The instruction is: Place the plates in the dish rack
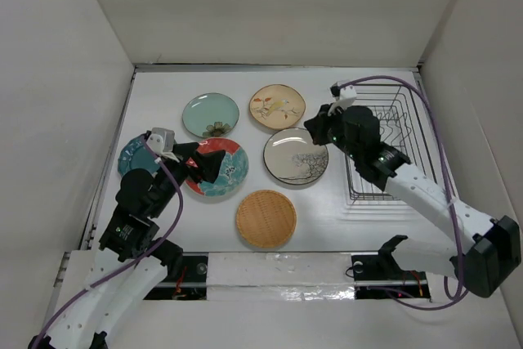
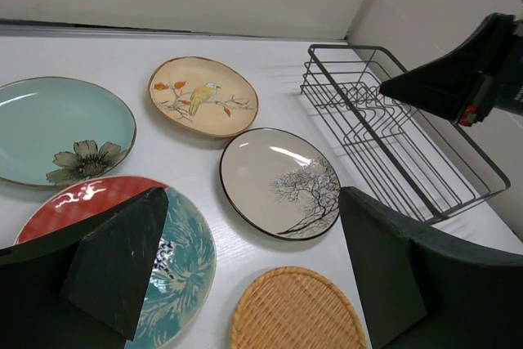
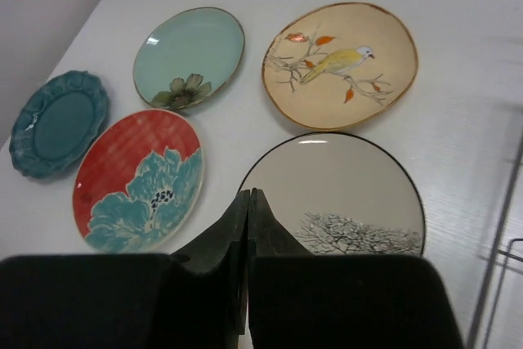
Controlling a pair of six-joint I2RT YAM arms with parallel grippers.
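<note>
Six plates lie flat on the white table: pale green [image 1: 210,114], beige floral [image 1: 277,106], white with black tree [image 1: 296,156], red-and-teal [image 1: 225,179], dark teal [image 1: 129,155], orange woven-look [image 1: 265,218]. The dark wire dish rack [image 1: 384,149] stands at the right with no plates in it. My left gripper [image 1: 209,165] is open and empty above the red-and-teal plate [image 2: 176,259]. My right gripper [image 1: 314,127] is shut and empty, above the tree plate [image 3: 343,185], just left of the rack.
White walls close in the table on the left, back and right. The right arm [image 1: 425,194] reaches across the rack's front. The rack [image 2: 400,132] shows in the left wrist view with the right gripper [image 2: 441,87] over it.
</note>
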